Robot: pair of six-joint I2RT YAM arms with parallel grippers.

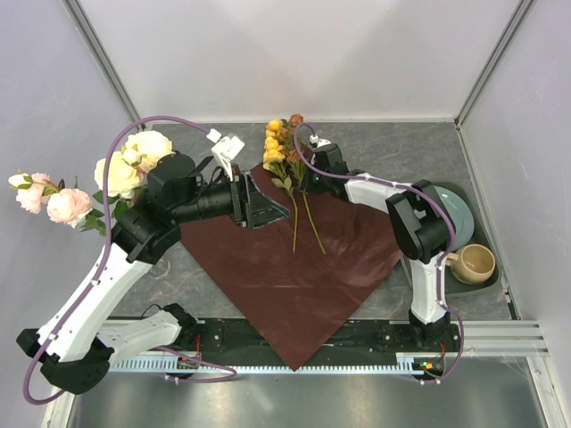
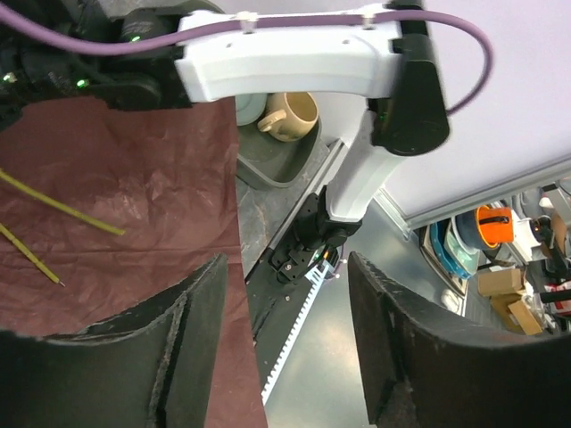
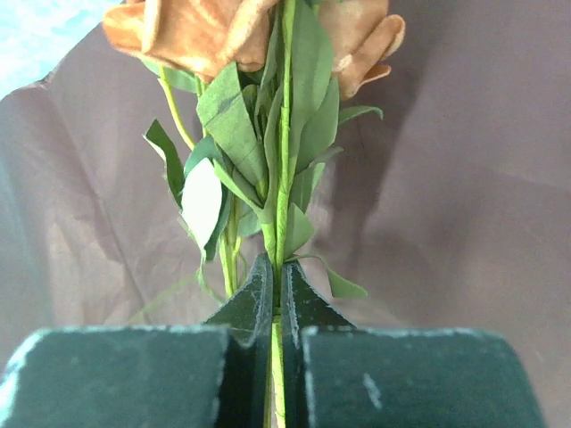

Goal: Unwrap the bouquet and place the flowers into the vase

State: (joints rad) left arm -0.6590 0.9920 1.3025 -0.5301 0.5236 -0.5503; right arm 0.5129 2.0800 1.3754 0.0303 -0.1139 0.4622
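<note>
The bouquet is undone: its maroon wrapping paper (image 1: 285, 267) lies spread flat on the table. On it lie yellow and rust-orange flowers (image 1: 282, 141), their long stems (image 1: 305, 221) pointing toward the near edge. My right gripper (image 1: 302, 181) is shut on their green stems (image 3: 285, 178) just below the orange blooms (image 3: 201, 31). To their left, my left gripper (image 1: 260, 207) hangs open over the paper (image 2: 134, 178) with nothing between its fingers. Pink roses (image 1: 52, 200) and cream roses (image 1: 134, 160) stand at the far left. The vase is hidden by the left arm.
A beige mug (image 1: 473, 263) sits on a dark tray (image 1: 489, 282) at the right edge, beside a blue-green plate (image 1: 460, 218). White walls close in the table on three sides. A metal rail (image 1: 500, 339) runs along the near edge.
</note>
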